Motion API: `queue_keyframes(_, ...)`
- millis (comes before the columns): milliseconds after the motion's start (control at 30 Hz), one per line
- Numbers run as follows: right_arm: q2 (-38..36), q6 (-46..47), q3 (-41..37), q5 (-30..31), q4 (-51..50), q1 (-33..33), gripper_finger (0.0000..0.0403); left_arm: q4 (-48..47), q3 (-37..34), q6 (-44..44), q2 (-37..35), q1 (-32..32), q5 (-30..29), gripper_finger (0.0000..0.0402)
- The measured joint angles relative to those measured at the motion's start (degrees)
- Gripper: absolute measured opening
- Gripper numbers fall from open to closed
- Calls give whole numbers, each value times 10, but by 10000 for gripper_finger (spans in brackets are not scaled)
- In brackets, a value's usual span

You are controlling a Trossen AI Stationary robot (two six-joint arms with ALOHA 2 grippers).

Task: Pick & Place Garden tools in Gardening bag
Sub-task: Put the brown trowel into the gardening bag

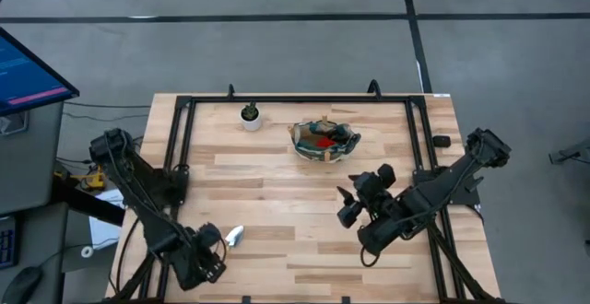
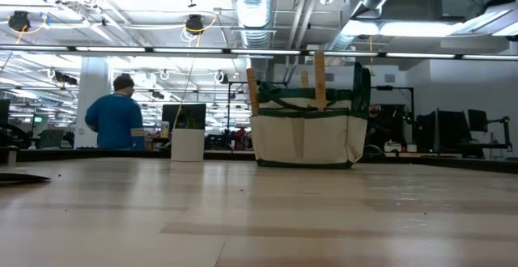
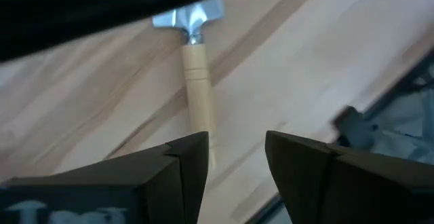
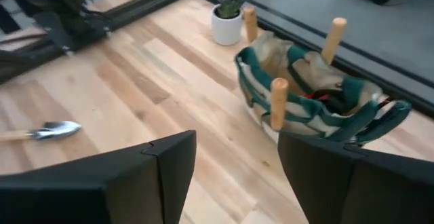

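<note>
One trowel (image 1: pixel 234 236) lies flat on the table near its front left, silver blade toward the far right. In the left wrist view its wooden handle (image 3: pixel 197 91) runs toward my left gripper (image 3: pixel 236 163), which is open just behind the handle's free end; I cannot tell whether a finger touches it. The gardening bag (image 1: pixel 323 140) stands at the far middle, with three wooden handles (image 4: pixel 277 102) sticking up out of it. My right gripper (image 1: pixel 353 204) is open and empty, near side of the bag, facing it (image 4: pixel 312 95).
A small white pot with a green plant (image 1: pixel 250 115) stands left of the bag, near the far edge. A black frame (image 1: pixel 295 101) runs round the table's edges. In the low view a person in blue (image 2: pixel 117 117) stands far behind the table.
</note>
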Motion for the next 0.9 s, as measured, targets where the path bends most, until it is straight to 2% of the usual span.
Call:
queue_keyframes(567, -4, -4, 0, 1, 8, 51, 198, 33, 0, -3, 109, 1, 38, 136)
queue_keyframes(733, -4, -4, 0, 1, 8, 57, 196, 37, 1, 7, 144, 1, 90, 133)
queue_keyframes(800, -4, -4, 0, 1, 9, 61, 197, 37, 1, 5, 145, 2, 95, 120)
queue_keyframes(900, -4, -6, 0, 1, 10, 61, 198, 43, -1, 1, 136, 8, 99, 75)
